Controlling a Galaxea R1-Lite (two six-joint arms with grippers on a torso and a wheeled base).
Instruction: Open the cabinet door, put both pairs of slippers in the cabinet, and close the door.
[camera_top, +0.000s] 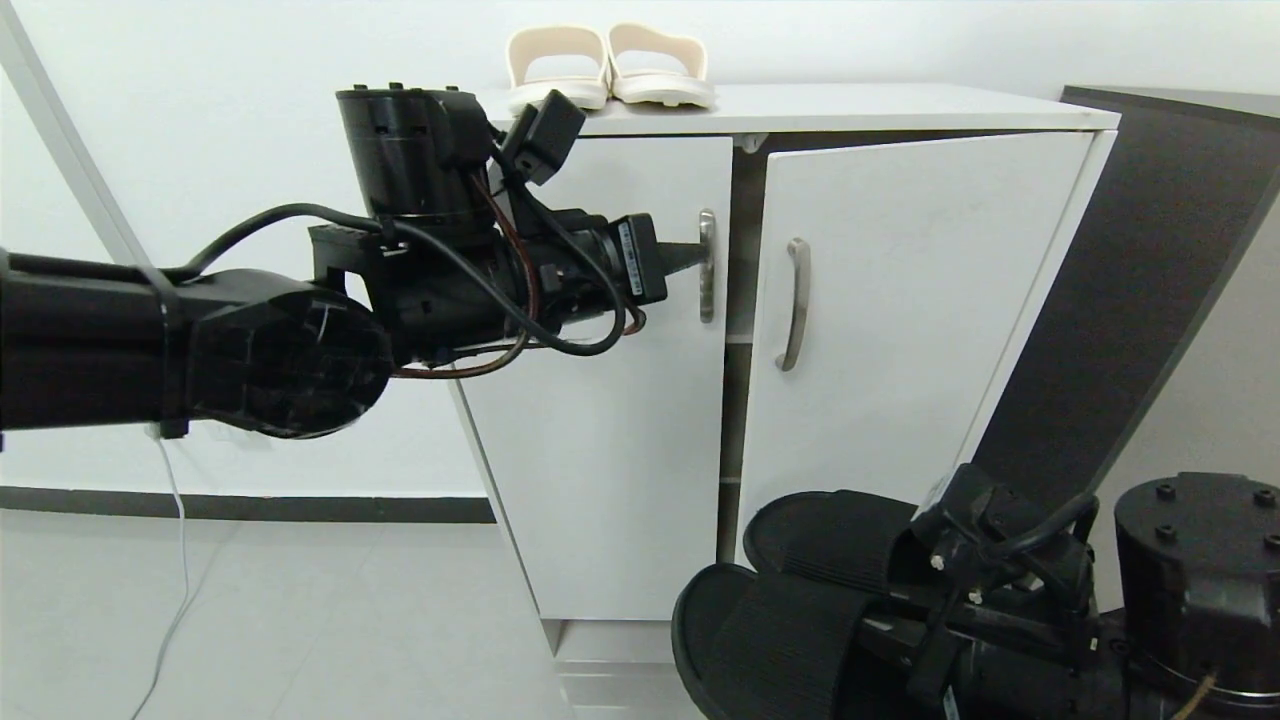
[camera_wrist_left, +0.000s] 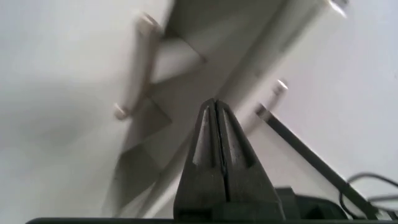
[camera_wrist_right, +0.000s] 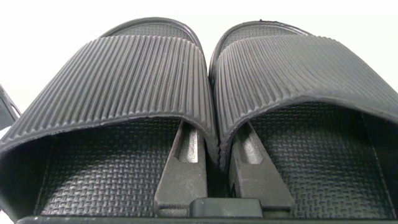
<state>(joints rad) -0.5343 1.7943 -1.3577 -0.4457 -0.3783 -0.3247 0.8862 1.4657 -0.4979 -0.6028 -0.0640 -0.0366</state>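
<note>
We are looking at the pair of black slippers (camera_top: 800, 590), which is hanging low in front of the white cabinet (camera_top: 900, 105), just before the bottom of its right door (camera_top: 890, 320). In the right wrist view, the right gripper (camera_wrist_right: 217, 140) is pinching the two slippers together. One of its fingers (camera_wrist_right: 183, 168) is lying inside each slipper under the ribbed strap, and the two inner side walls are being squeezed between them. The toes are pointing away from the wrist, toward the cabinet.

The cream slippers (camera_top: 610, 65) are sitting side by side on the cabinet top, above the left door (camera_top: 610, 430).

The right door is standing slightly ajar, with a dark gap showing between the two doors. The left gripper (camera_top: 690, 257) is reaching level to the left door's handle (camera_top: 707, 265), its tip touching or just beside the bar. We are seeing its fingers (camera_wrist_left: 202, 149) pressed flat together with nothing between them. The right door's handle (camera_top: 795, 305) is hanging apart from both grippers.
</note>
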